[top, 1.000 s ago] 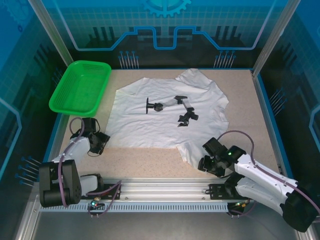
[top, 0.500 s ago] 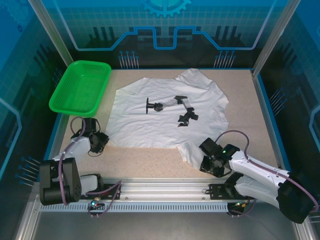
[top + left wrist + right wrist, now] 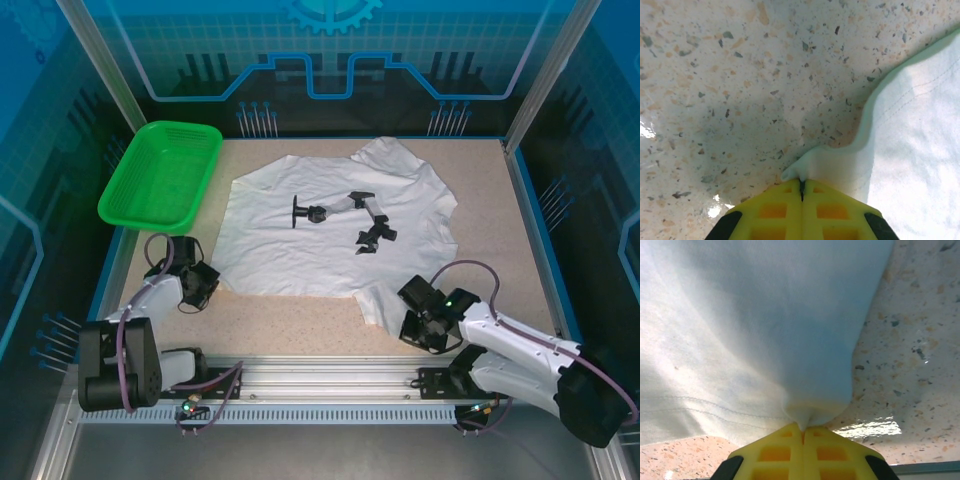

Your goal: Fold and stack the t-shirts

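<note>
One t-shirt (image 3: 290, 250), one green basket (image 3: 160, 178), two arms (image 3: 150, 298) (image 3: 520, 345).

Speckled beige tabletop (image 3: 300, 322), blue circuit-print walls (image 3: 400, 50) (glossy), aluminium corner posts (image 3: 105, 65)

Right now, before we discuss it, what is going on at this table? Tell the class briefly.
Two robot arms are handling a white t-shirt spread on the table. The left gripper is shut on its near left corner, the right gripper on bunched cloth at its near right edge. No fold is made yet. The green basket sits untouched at the far left.
</note>
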Robot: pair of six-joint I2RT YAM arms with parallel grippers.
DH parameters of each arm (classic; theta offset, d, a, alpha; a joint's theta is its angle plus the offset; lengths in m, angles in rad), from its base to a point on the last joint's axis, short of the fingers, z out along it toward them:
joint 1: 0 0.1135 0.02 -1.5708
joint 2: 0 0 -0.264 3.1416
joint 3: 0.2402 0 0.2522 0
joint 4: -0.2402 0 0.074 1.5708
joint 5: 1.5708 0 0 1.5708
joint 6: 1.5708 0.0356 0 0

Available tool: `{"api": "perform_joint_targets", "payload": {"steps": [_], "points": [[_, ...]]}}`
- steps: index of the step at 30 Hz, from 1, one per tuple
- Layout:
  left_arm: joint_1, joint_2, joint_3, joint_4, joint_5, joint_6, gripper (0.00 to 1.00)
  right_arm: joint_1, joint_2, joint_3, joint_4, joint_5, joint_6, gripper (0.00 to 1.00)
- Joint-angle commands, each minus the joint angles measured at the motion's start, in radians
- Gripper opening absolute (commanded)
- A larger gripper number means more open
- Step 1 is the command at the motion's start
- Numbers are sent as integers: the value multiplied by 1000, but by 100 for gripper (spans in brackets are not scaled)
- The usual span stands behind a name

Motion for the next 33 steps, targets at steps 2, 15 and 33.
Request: {"api": "perform_joint_targets", "payload": {"steps": [2,15,33], "points": [[-20,-79,-17,-62,-29,11,0,18,-41,41,-86,46,-19,0],[-75,-360,-93,-271,-29,-23,0,43,-178,126,-344,105,15,0],[-126,-488,-41,-306,-6,-87,0,34,-143,340,-410,247,-54,0]]}}
